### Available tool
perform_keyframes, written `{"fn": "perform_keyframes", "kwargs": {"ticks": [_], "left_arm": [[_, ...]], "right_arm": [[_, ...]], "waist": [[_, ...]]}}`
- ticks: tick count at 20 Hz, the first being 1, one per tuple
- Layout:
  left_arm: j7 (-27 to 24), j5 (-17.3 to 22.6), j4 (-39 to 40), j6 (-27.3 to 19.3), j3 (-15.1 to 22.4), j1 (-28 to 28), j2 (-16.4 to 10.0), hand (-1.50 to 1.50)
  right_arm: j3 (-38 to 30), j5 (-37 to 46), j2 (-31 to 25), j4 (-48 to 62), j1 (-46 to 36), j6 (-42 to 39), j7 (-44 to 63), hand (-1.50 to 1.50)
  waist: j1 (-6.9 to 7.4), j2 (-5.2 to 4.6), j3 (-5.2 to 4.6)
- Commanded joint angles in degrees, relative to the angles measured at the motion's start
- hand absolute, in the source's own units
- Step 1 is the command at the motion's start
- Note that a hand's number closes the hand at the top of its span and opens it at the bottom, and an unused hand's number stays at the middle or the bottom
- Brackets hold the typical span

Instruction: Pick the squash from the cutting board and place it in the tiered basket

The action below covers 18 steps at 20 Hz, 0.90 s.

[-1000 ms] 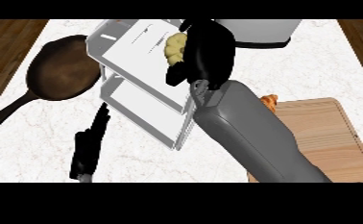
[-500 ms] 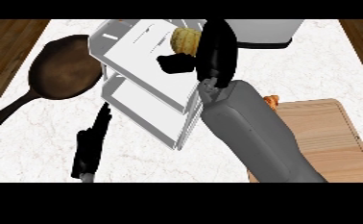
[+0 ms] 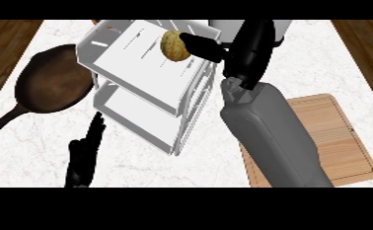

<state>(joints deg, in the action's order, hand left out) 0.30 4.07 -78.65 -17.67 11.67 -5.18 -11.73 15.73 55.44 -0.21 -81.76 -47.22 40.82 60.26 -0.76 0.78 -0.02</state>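
The yellow-tan squash (image 3: 175, 45) lies on the upper shelf of the white tiered basket (image 3: 143, 129), near that shelf's far right corner. My right hand (image 3: 249, 51) hovers just right of it, open, with one black finger stretched toward the squash and the others lifted away from it. Nothing lies on the part of the wooden cutting board (image 3: 331, 142) at the lower right that shows; my grey forearm hides its left side. At the lower left my left hand (image 3: 84, 156) rests open on the counter, fingers pointing up.
A dark brown frying pan (image 3: 47, 83) lies left of the basket, its handle running to the left edge. A white object (image 3: 233, 26) stands behind my right hand. Wooden floor shows at both upper corners beyond the marble counter.
My right hand has uncurled from the squash and drawn back to the right, leaving the squash on the basket's upper shelf. The left hand has stayed put.
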Motion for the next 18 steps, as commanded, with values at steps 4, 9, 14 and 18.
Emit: {"fn": "perform_keyframes", "kwargs": {"ticks": [4, 9, 14, 18], "left_arm": [[-0.1, 1.0, -1.8, -0.5, -2.0, -2.3, -0.9, 0.00], [-0.3, 1.1, -2.6, -0.8, -2.1, -3.9, -0.8, 0.00], [-2.0, 0.5, -1.9, -1.7, -1.6, -5.0, 0.5, 0.00], [-0.6, -0.6, -2.9, -2.6, -1.0, -4.2, 0.6, 0.00]], "right_arm": [[-6.8, 7.8, -1.2, -21.1, 11.7, -4.4, 10.8, -1.50], [-7.6, 4.0, -3.7, -41.4, 28.0, -10.2, 9.4, -1.50], [-10.0, -4.5, -10.5, -60.8, 42.3, -17.5, 8.6, -1.50], [-9.6, -11.0, -13.1, -70.3, 53.0, -18.4, 6.0, -1.50]], "waist": [[-3.25, 0.86, 0.04], [-4.11, 0.81, 0.10], [-4.38, 0.59, 0.09], [-4.22, 0.51, 0.19]]}}
